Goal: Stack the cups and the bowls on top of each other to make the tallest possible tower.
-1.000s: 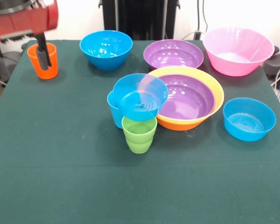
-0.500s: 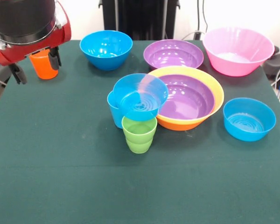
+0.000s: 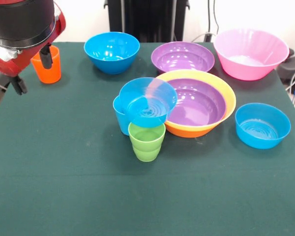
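cups (image 3: 146,141): three; bowls (image 3: 111,51): three blue, two purple.

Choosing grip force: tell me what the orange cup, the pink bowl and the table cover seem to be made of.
Orange cup: likely hard plastic, glossy, with faint sheen on its wall.
Pink bowl: probably thin plastic, shiny and slightly translucent, with bright highlights inside.
Table cover: seemingly dark green cloth or felt, matte, with no reflections.
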